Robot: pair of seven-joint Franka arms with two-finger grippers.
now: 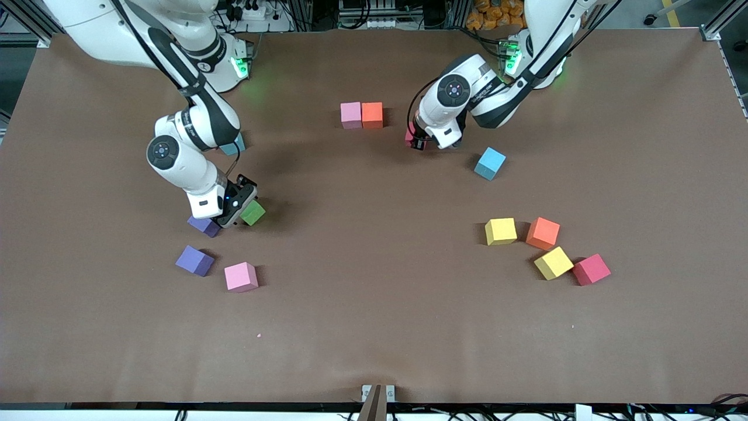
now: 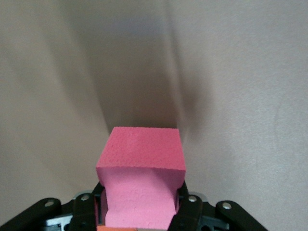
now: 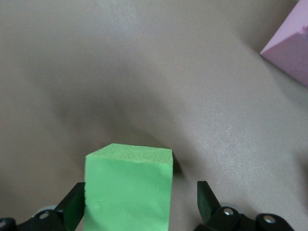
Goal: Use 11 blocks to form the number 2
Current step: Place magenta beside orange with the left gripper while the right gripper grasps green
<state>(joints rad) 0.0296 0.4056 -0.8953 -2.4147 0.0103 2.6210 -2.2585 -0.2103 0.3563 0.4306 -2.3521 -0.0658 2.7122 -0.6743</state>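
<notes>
Brown table [image 1: 374,327]: left gripper [image 2: 142,211] clenched on crimson block [image 2: 140,173] at three o'clock of pink-orange pair [image 1: 362,114]; right gripper [image 3: 139,202] spread around green block [image 3: 128,190].

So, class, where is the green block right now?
The green block sits between the open right gripper's fingers, beside a purple block, toward the right arm's end.

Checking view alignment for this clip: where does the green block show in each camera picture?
Front view: the green block sits on the table at the right tool, beside a purple block.
Left wrist view: not in it; only a crimson block in the shut left tool.
Right wrist view: low in frame, between the open fingers.
Shared landmark: the brown table.
</notes>
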